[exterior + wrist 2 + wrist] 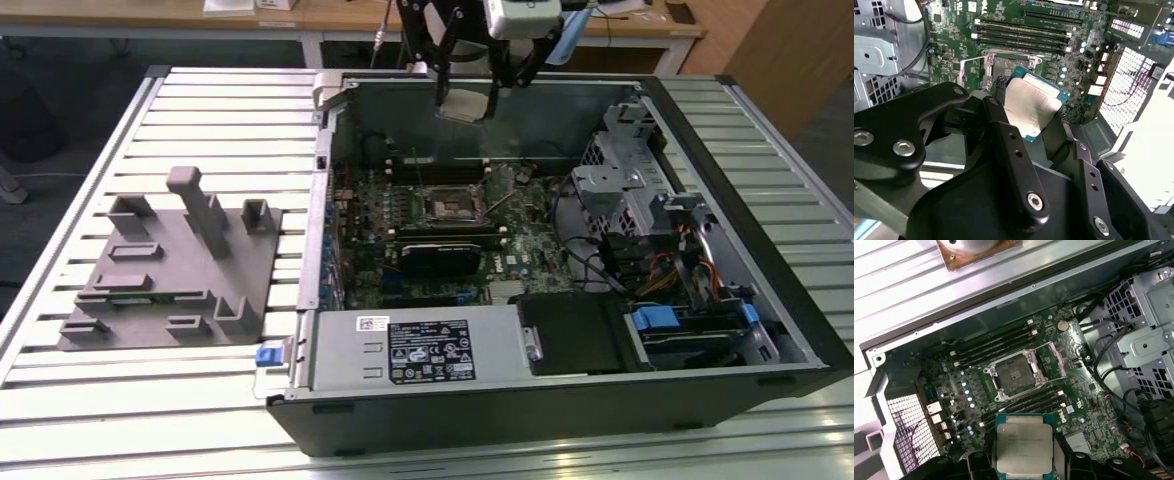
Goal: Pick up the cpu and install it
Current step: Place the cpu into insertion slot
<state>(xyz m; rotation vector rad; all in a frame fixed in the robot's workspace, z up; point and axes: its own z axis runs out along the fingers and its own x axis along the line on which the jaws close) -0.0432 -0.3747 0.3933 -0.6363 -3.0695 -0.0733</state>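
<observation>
Gripped the cpu (463,108) by two opposite edges in the tool (466,100). Held it in the air over the open computer case (561,425) on the slatted bench (200,110), at twelve o'clock from the open socket (447,205) in the exterior view. Stood well apart from the grey fixture (174,270) at nine o'clock of the case.

A black finger (1004,135) hides part of the cpu (1034,105) in the second wrist view.
</observation>
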